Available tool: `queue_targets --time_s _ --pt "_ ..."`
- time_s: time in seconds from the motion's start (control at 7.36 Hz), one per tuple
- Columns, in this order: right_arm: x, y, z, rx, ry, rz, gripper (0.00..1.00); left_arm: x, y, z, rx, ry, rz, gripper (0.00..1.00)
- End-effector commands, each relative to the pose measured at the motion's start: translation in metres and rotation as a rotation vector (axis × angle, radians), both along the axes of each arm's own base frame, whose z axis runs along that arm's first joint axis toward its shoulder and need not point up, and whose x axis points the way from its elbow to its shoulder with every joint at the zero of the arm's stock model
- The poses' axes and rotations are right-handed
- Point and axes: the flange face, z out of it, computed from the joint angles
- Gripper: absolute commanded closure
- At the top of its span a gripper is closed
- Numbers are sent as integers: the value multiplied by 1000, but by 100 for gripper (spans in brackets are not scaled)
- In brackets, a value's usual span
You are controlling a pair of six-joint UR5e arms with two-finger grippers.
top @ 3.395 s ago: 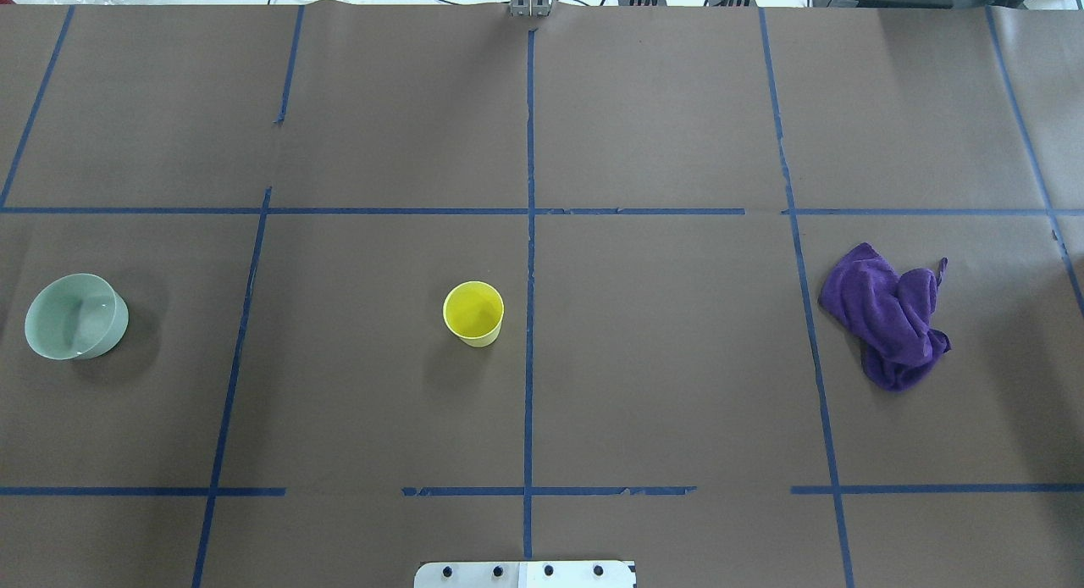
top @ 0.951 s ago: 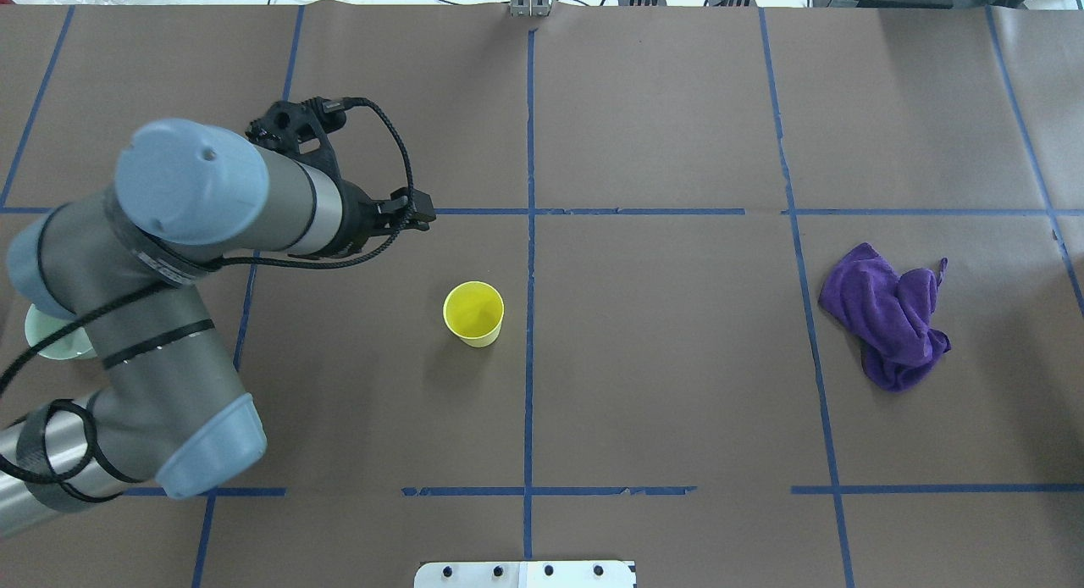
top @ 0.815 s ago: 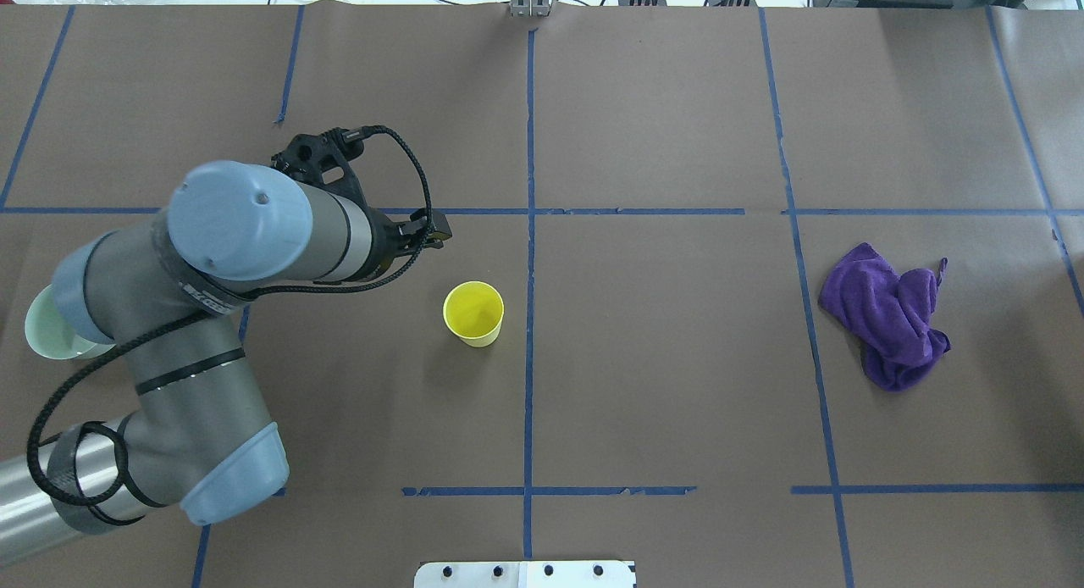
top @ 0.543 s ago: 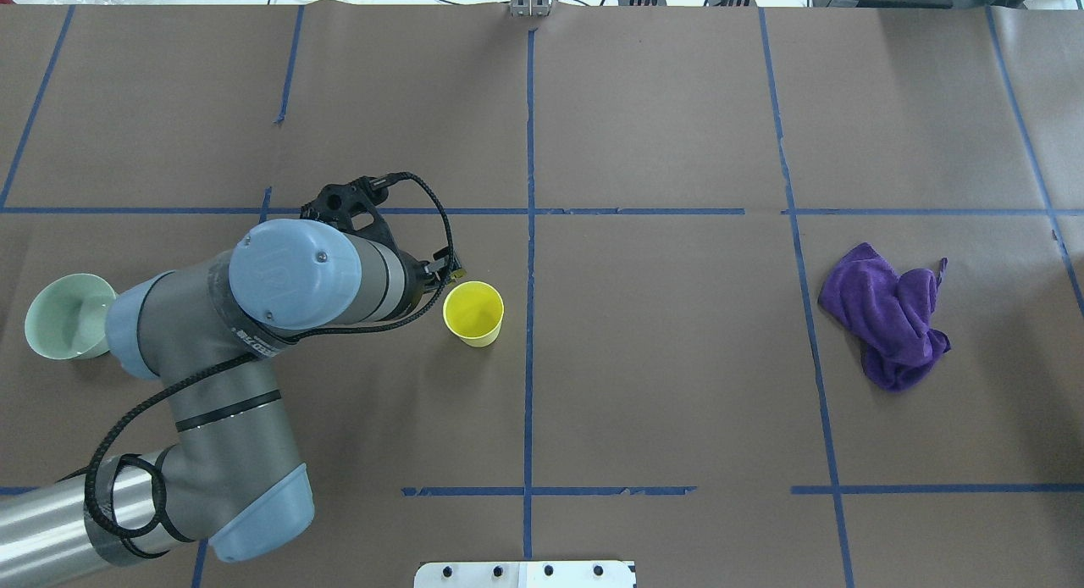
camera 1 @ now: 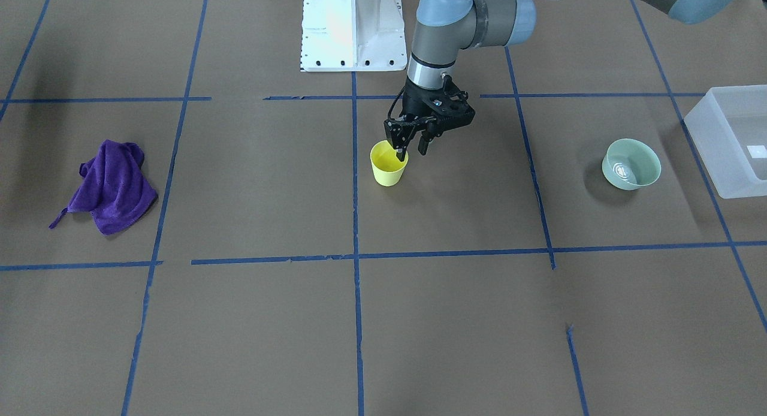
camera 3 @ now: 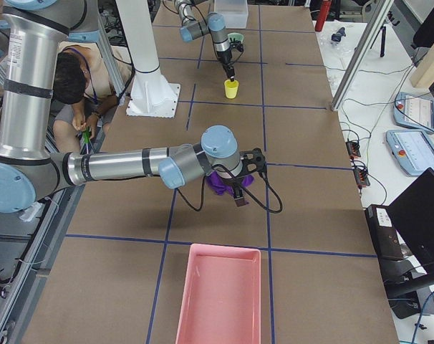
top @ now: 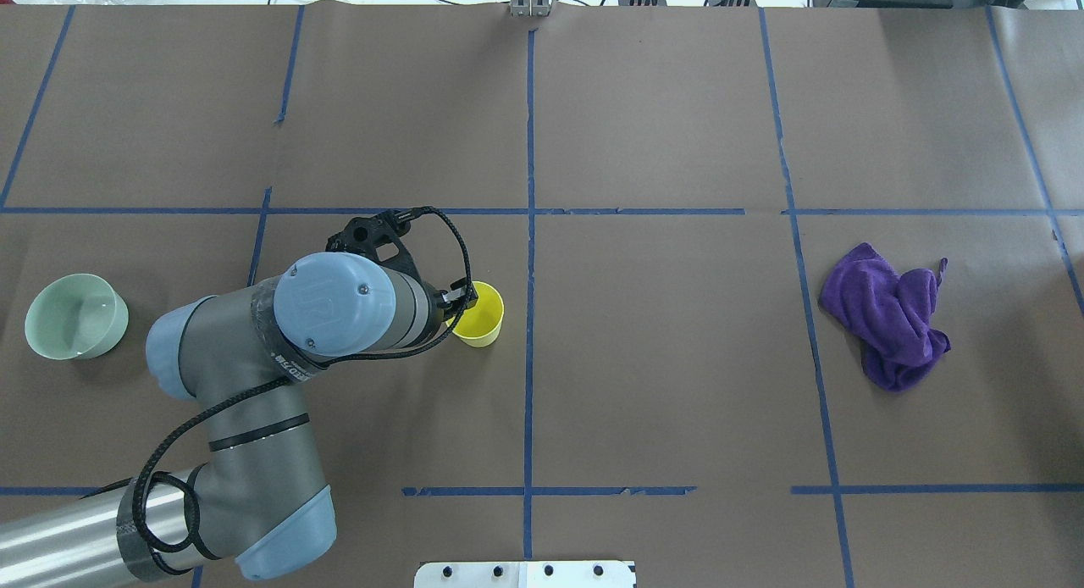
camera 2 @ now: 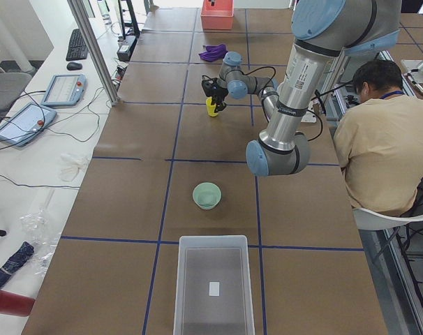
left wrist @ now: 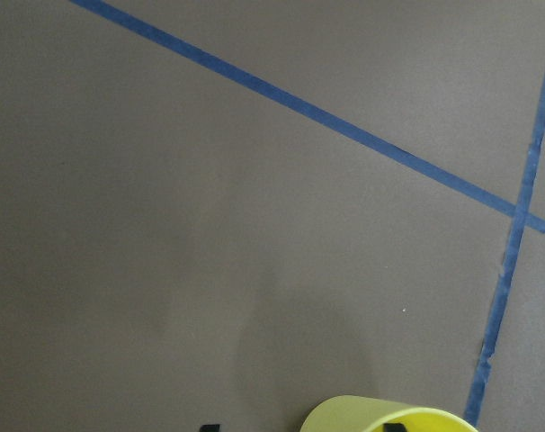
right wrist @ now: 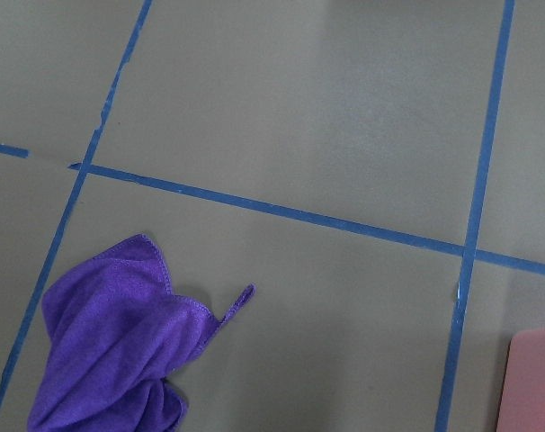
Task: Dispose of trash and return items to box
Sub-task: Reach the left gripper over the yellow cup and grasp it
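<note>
The yellow cup [camera 1: 388,167] stands upright near the table's middle; it also shows in the overhead view [top: 484,324]. My left gripper [camera 1: 411,148] is open and low at the cup's rim. One finger sits over the cup's mouth and the other outside its wall. The left wrist view shows only the cup's rim [left wrist: 380,416] at the bottom edge. The mint-green bowl [camera 1: 631,164] stands apart on my left, and the frosted box [camera 1: 706,147] lies beyond it. My right gripper [camera 3: 238,192] shows only in the exterior right view, off to the side of a purple cloth [camera 3: 218,182]. It is open.
The purple cloth [top: 889,317] lies crumpled on my right side. A pink tray [camera 3: 218,301] sits at the table's right end. A seated person [camera 2: 375,132] is behind the robot. The robot's white base [camera 1: 350,26] stands at the near table edge.
My left arm came in from the left and swept down to the yellow cup, ending with its open fingers at the cup's rim. Cup, bowl and cloth have not moved.
</note>
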Motion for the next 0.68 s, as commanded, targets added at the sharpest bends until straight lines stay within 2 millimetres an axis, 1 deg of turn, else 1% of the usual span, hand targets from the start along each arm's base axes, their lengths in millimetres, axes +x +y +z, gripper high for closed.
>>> queue_targets --time_s 0.0,0.14,0.27,0.41,0.54 --pt "0 1 1 -2 0 1 0 7 10 -8 5 11 19 100" --pt "0 1 1 -1 0 0 0 6 10 -8 13 10 22 100" --pt "0 2 2 -4 1 0 0 0 12 -12 23 16 29 100" --pt "0 2 2 -4 1 0 0 -28 3 -27 100 14 55 100" --pt "0 2 3 -5 3 1 0 -74 -19 -44 170 -17 74 100"
